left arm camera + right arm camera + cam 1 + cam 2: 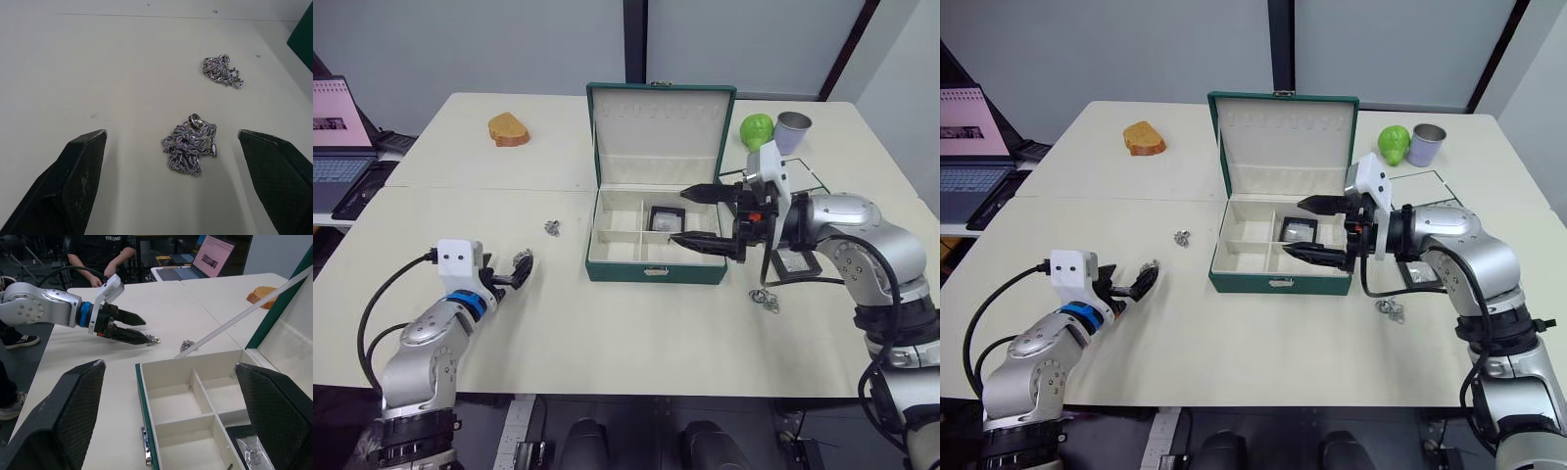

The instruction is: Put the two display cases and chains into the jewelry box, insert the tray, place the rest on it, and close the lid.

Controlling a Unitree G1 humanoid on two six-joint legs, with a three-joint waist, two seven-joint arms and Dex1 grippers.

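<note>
- Nearest the robot on the pale tabletop (pixel 636 333), the left end effector (pixel 509 275) lay low with its two black fingers spread, one tight heap of silvery chain (pixel 188 147) resting between the tips, untouched.
- Just beyond it, a second silvery chain heap (pixel 551 227) lay apart on the tabletop, between the left end effector and the large dark green jewelry box (pixel 654 268).
- On the robot's right, a small cluster of open silvery wire rings (pixel 765 300) lay near the box's front corner; just behind it sat a flat black-framed display case (pixel 794 264) on the shallow tray (pixel 815 181), most of which the right arm hid.
- The right end effector (pixel 701 216) hovered over the box's right-hand compartments, fingers spread wide and empty.
- Inside the cream-lined box, the other black-framed display case (pixel 666 217) lay in a rear compartment; the remaining compartments looked bare.
- The hinged green lid (pixel 661 130) stood upright behind the box.
- At the far edge sat a brown bread-like lump (pixel 508 129), a green round object (pixel 757 128) and a grey cup (pixel 792 131); a laptop (pixel 337 137) stood off to the left.
- Risks, as I judged them: a loose chain could slip from a pinch or trail and snag the box rim; the right arm, reaching back for the second case, could knock the rings or the tray; inserting the tray before both chains were in would block the compartments.
</note>
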